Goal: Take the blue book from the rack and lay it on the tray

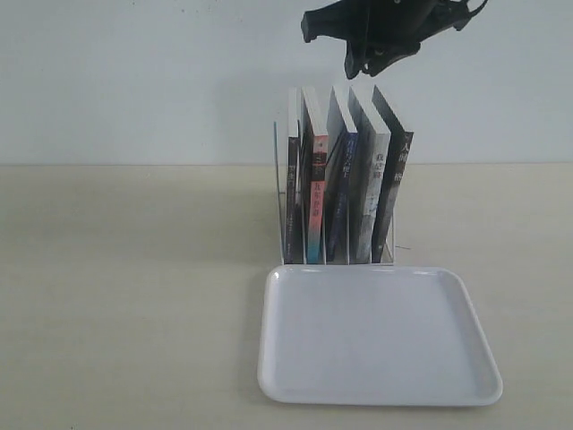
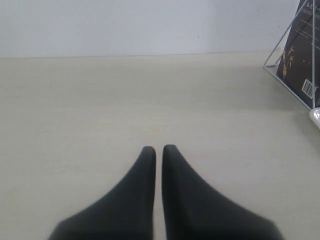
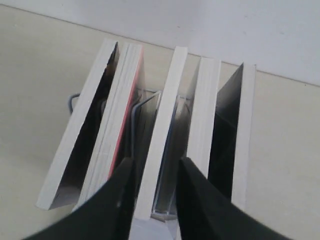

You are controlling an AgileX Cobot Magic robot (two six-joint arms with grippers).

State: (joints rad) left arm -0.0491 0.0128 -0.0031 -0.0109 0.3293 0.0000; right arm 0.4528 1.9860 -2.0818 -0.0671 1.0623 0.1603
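Note:
The white wire rack point(image 1: 279, 193) holds several upright books on the table, behind the white tray point(image 1: 376, 336), which has nothing on it. The blue book point(image 1: 340, 193) stands third from the left and shows a narrow dark blue spine. My right gripper point(image 1: 365, 64) hangs open just above the book tops and touches none of them. In the right wrist view its two fingers sit on either side of the blue book's point(image 3: 162, 130) pale page edge, and the right gripper point(image 3: 156, 167) holds nothing. My left gripper point(image 2: 159, 149) is shut and empty, low over bare table.
A book with a pink-red spine point(image 1: 315, 197) leans left of the blue book. A grey-white one point(image 1: 369, 193) and a black one point(image 1: 394, 188) lean to its right. The rack's wire point(image 2: 285, 37) and the tray's corner point(image 2: 316, 116) lie at the edge of the left wrist view.

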